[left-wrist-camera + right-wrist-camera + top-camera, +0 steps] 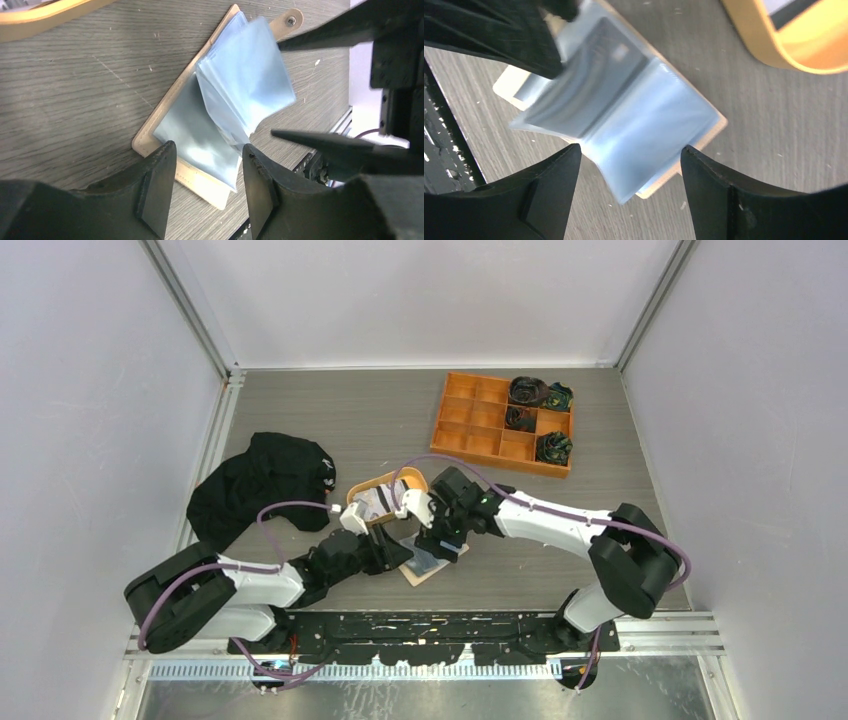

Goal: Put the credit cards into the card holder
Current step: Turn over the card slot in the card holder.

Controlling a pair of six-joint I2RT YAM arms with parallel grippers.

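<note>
The card holder (428,564) lies open on the table, beige rim down and clear plastic sleeves (242,82) fanned upward. No credit card shows inside the sleeves. Credit cards (377,503) lie in the oval tray; one light one shows in the right wrist view (785,9). My left gripper (207,157) is open, its fingers either side of the holder's near corner. My right gripper (631,160) is open just over the raised sleeves, which stand between its fingertips unclamped. The two grippers face each other across the holder.
The oval orange-tan tray (408,480) sits just behind the holder. An orange compartment box (470,420) with dark rolled items stands at the back right. A black cloth (260,485) lies at the left. The table's front rail (450,625) is close in front of the holder.
</note>
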